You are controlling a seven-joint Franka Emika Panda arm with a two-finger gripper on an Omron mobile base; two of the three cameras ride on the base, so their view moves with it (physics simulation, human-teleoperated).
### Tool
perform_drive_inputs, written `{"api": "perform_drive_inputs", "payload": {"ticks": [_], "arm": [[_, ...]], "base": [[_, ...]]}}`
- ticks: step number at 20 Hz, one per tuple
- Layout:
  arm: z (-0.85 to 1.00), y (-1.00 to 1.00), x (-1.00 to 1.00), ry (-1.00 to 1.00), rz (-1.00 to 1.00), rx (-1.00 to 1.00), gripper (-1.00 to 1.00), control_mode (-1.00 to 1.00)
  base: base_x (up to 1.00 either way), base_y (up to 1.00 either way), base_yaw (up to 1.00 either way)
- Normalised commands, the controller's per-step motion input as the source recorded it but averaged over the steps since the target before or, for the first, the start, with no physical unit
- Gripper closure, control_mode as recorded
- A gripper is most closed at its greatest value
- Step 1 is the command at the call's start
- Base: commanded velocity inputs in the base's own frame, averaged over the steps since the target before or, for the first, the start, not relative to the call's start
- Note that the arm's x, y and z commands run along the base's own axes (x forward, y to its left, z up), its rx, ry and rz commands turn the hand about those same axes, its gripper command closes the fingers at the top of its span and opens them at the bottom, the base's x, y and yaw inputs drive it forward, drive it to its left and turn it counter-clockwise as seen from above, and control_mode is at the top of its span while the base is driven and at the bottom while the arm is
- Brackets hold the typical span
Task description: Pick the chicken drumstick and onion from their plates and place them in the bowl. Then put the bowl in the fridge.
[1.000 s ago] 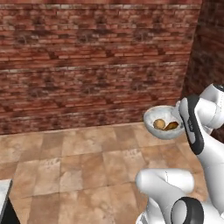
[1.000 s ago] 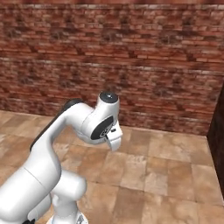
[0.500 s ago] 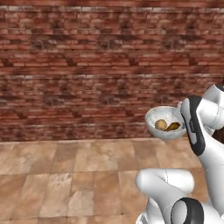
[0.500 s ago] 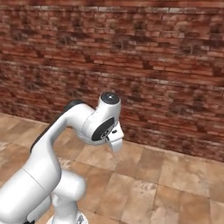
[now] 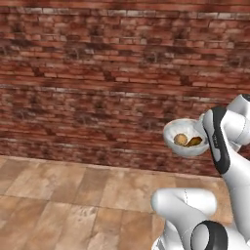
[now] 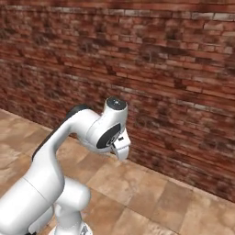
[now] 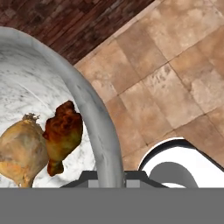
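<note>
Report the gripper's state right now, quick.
Gripper: shut on the bowl, clamped over its rim, carrying it above the floor; the chicken drumstick and onion lie inside.

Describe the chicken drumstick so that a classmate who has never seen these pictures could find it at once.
Start at the red brick wall, then find the white robot arm in front of it, which holds a pale bowl up in the air by its rim. Two foods lie side by side inside the bowl. The chicken drumstick is the elongated, dark orange-brown one; the onion next to it is round and paler golden.
</note>
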Motion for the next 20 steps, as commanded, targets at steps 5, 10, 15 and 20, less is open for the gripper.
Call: {"api": "perform_drive_inputs", "payload": {"ticks": [5, 10, 15, 20], "arm": [[0.00, 0.00, 0.00, 0.00, 0.00, 0.00, 1.00, 1.00], [0.00, 0.00, 0.00, 0.00, 0.00, 0.00, 1.00, 1.00], [0.00, 0.00, 0.00, 0.00, 0.00, 0.00, 1.00, 1.00], [0.00, 0.00, 0.00, 0.00, 0.00, 0.00, 1.00, 1.00]], "base": [[0.74, 0.00, 0.46], [0.66, -0.01, 0.55], [0.66, -0.01, 0.54], [0.65, -0.02, 0.55]]}}
